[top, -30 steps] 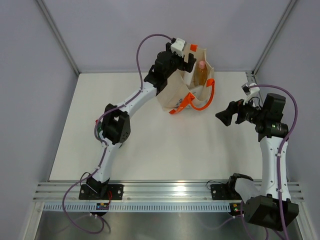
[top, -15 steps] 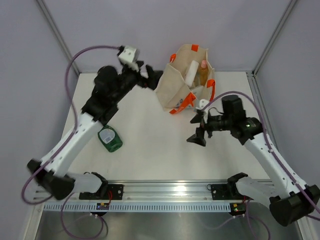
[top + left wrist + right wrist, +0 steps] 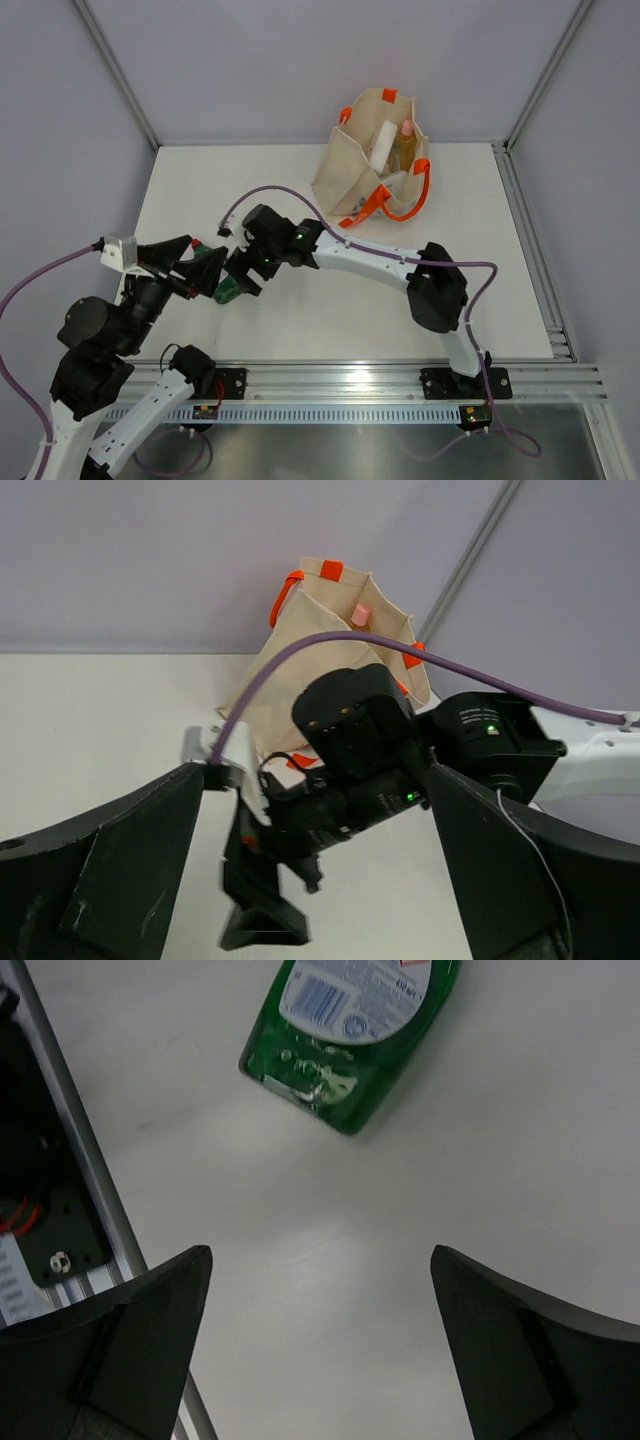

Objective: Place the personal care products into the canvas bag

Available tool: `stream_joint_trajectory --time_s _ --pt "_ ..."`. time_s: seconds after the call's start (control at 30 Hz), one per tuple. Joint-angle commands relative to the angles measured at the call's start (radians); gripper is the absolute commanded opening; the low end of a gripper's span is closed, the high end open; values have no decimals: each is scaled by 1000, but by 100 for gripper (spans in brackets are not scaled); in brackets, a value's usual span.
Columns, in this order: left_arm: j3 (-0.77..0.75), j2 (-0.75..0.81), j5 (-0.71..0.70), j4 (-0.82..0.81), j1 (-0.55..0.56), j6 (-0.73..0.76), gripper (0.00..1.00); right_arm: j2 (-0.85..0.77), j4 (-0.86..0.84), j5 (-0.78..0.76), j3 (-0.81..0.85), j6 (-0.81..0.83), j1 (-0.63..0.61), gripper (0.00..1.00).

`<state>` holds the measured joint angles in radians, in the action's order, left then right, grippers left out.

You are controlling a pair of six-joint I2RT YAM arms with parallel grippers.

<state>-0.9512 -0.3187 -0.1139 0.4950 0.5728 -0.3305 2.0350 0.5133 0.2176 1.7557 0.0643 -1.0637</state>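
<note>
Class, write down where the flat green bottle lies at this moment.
In the top external view the green bottle lies flat on the left near part of the table, far from the canvas bag and just beyond the open right gripper.

The right arm lies stretched across the middle of the table — its wrist fills the space straight ahead of the left gripper, between it and the canvas bag. Ahead of the wide-spread right gripper, bare tabletop leads to the green bottle (a rail borders one side). Upright bottles crowd the bag's mouth.
</note>
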Motion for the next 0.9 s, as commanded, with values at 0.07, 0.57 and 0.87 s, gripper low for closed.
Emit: stream_joint_trajectory --time_s 0.07,0.57,0.87 --pt "-24 78 -107 145 -2 -33 99 250 -4 -293 341 -310 -76 99" --pt "-20 78 -67 151 -2 1 99 583 1 -495 665 -392 -136 100" --pt "2 95 -66 165 -2 7 99 562 -76 -325 544 -475 -137 100"
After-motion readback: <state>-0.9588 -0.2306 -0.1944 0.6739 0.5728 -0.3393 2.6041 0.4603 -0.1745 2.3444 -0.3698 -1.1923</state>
